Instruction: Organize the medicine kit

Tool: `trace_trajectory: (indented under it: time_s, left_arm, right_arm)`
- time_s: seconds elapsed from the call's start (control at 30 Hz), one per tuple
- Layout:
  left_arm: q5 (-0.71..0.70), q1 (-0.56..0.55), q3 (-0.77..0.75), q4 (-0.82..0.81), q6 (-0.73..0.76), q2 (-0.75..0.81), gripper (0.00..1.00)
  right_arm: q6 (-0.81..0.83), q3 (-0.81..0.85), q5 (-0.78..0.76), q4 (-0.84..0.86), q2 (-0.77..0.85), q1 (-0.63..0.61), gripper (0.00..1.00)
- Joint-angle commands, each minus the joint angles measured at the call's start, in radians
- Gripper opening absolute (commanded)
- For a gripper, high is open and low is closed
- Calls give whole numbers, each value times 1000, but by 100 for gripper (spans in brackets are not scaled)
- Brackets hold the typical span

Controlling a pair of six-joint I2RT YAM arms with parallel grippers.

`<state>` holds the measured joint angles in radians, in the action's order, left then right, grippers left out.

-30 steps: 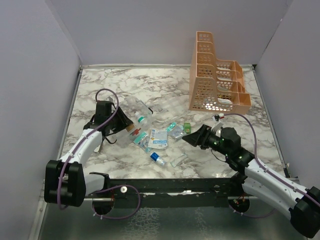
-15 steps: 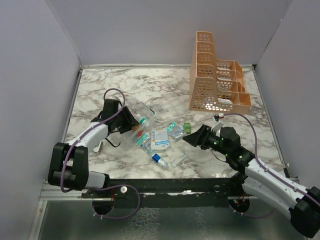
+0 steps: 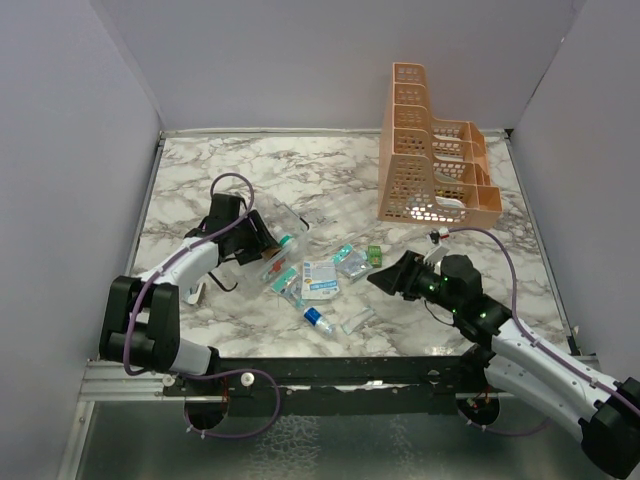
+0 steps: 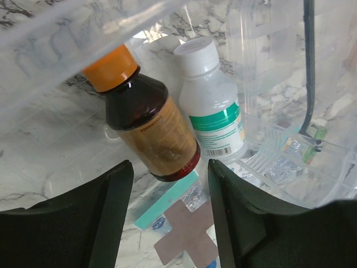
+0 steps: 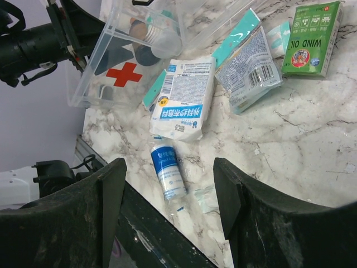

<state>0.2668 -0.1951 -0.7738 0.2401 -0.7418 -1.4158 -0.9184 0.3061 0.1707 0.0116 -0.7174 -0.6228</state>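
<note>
A: Where's the medicine kit (image 3: 282,228)?

B: Left-centre of the counter (image 3: 300,165). The left gripper (image 4: 170,167) is right at its left end with jaws apart and nothing clamped. Can't tell if it touches. Through the clear plastic I see a brown bottle (image 4: 150,123) with an orange cap and a white bottle (image 4: 215,111), side by side.

A: Right side?

B: The right gripper (image 5: 168,164) is spread wide and empty, hovering low, well right of the kit. On the counter between them are a loose white sachet (image 5: 184,97), a blue-labelled tube (image 5: 169,173) and a green Wind Oil box (image 5: 312,39). The orange rack (image 3: 430,165) is back right, well apart.
</note>
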Motion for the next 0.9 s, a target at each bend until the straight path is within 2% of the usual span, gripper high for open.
trace_trajectory:
  time_s: [0.0, 0.2, 0.37, 0.63, 0.87]
  left_arm:
    - [-95, -3, -35, 46, 47, -4, 58]
    - [-180, -3, -64, 78, 86, -13, 62]
    - [-191, -10, -76, 77, 72, -47, 54]
    - [-120, -30, -91, 73, 71, -67, 32]
    - [-64, -58, -84, 84, 89, -57, 28]
  right_arm:
    - [17, 14, -37, -12, 12, -5, 64]
    - [22, 15, -53, -23, 12, -5, 64]
    - [24, 13, -51, -14, 1, -5, 63]
    - [26, 16, -56, -17, -4, -5, 63]
    - [32, 21, -71, -39, 16, -5, 63]
